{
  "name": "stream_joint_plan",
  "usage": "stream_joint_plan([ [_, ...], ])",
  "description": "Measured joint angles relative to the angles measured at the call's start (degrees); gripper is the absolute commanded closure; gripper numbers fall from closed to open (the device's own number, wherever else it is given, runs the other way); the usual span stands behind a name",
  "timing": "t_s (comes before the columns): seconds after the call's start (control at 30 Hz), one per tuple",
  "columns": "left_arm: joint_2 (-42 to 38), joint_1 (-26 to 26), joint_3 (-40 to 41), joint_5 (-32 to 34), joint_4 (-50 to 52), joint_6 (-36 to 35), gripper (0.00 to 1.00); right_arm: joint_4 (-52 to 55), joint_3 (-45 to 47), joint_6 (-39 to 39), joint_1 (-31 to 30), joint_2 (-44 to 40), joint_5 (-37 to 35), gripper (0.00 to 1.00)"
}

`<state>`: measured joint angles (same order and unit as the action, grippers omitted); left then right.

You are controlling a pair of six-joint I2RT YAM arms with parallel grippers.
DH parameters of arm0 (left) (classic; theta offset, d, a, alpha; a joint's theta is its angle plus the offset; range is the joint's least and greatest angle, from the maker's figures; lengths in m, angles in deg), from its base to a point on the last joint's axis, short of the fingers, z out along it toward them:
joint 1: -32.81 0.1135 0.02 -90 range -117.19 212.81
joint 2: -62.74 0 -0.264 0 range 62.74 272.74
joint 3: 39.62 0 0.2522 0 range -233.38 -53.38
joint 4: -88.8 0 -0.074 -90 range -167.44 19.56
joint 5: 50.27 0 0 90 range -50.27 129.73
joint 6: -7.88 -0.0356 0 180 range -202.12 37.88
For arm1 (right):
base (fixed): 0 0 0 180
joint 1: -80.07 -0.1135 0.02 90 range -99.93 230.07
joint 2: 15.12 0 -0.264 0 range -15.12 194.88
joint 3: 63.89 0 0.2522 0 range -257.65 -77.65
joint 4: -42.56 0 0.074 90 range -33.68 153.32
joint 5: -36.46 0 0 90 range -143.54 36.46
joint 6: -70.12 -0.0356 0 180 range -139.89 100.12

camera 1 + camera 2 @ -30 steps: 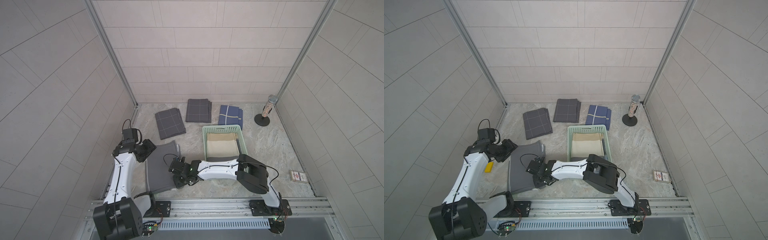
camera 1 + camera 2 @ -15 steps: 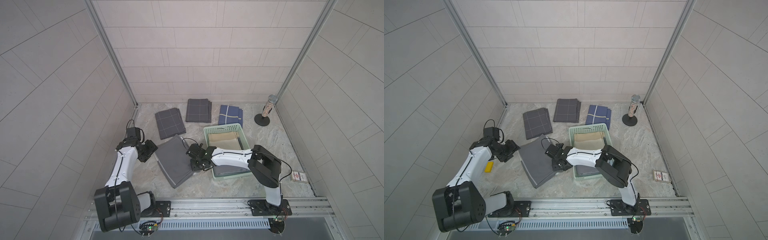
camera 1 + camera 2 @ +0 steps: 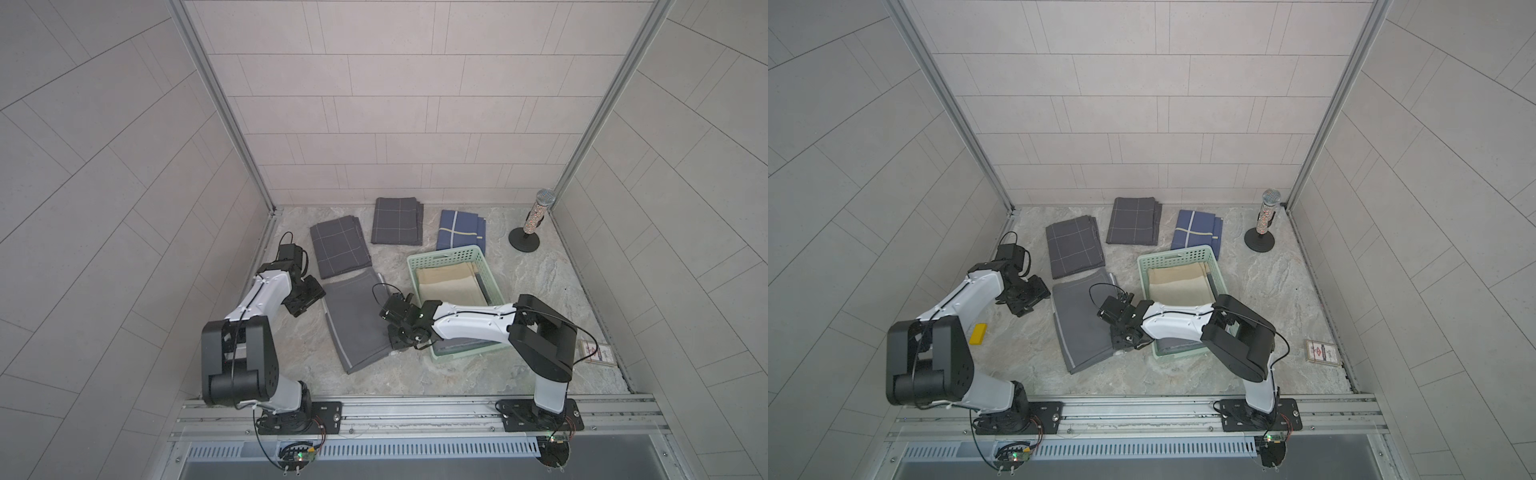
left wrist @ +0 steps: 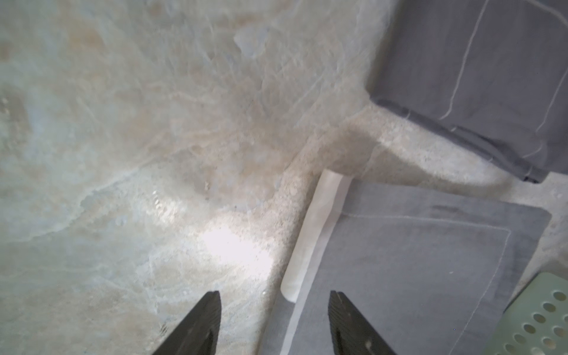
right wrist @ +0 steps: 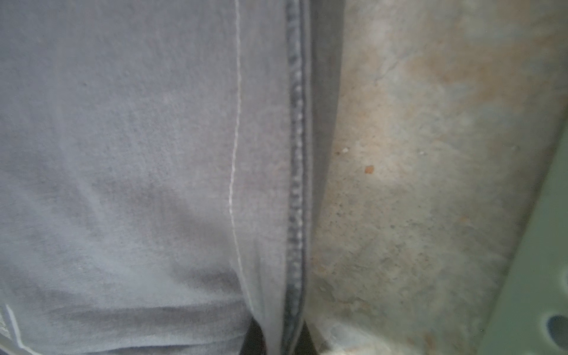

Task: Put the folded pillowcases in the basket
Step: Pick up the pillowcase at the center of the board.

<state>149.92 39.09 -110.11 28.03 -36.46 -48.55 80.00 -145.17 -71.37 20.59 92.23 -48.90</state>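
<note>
Grey pillowcase, folded, lies flat on the desk. It is just beside the basket and not in it yet. The right pincer is shut tight on the hem, on the side near the basket. The left pincer is open and holds nothing. It hangs just beside the other edge of the pillowcase.

Lots could go wrong from here, I think. Only one thin edge is pinched. If the right arm lifts, the rest of the pillowcase will hang down and the fold may fall open. The hem could also slip out, since cloth is soft. If the arm drags it sideways, the cloth may bunch up against the green wall of the basket. It could also shove the basket along the desk. The basket looks like light plastic, so it might tip too.

The right arm lies across the near end of the basket. That leaves little room to drop the cloth in, and the arm could bump the rim when it turns. A beige cloth is in there already and might get rumpled. The pillowcase looks long, so one end could flop over the rim. If the left pincer misses its edge, that side will sag.
</note>
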Motion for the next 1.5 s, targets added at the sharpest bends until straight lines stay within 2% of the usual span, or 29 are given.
stream_joint_plan([
  [0.13, 5.1, -0.1, -4.5, -1.6, -1.1, -0.6, 0.38, -0.7, 0.3, 0.0, 0.0, 0.0, 0.5, 1.0],
  [0.33, 6.9, -1.3, -4.0, -2.3, -1.9, -1.0, 0.41, -2.3, 0.8, -0.2, 0.0, 0.0, 1.4, 1.0],
  [0.63, 15.8, -5.2, -6.6, 0.5, -1.5, -0.7, 0.46, -4.7, 2.1, -0.5, -0.1, -0.3, 2.3, 1.0],
  [0.7, 16.4, -5.2, -7.2, 1.5, -1.4, -0.6, 0.5, -5.5, 2.6, -0.6, -0.1, -0.6, 2.4, 1.0],
  [0.83, 16.3, -5.2, -7.2, 2.8, -1.4, -1.1, 0.73, -6.9, 3.6, -0.7, -0.3, -1.0, 2.5, 1.0],
  [0.93, 15.6, -5.3, -6.7, 3.3, -1.7, -1.0, 0.9, -7.7, 3.9, -0.9, -0.5, -1.1, 2.6, 1.0],
  [1.03, 14.5, -5.7, -6.1, 4.5, -1.4, -0.9, 1.0, -8.1, 4.1, -0.9, -0.9, -1.2, 2.6, 1.0],
  [1.27, 10.9, -10.0, -6.0, 7.7, 0.7, -0.6, 1.0, -4.7, 3.9, -0.5, -3.0, -3.4, 1.6, 1.0],
  [1.5, -3.1, -15.5, -9.1, 9.9, 5.7, -0.6, 1.0, 4.5, -0.8, 1.9, -4.5, -14.4, -3.1, 1.0],
])
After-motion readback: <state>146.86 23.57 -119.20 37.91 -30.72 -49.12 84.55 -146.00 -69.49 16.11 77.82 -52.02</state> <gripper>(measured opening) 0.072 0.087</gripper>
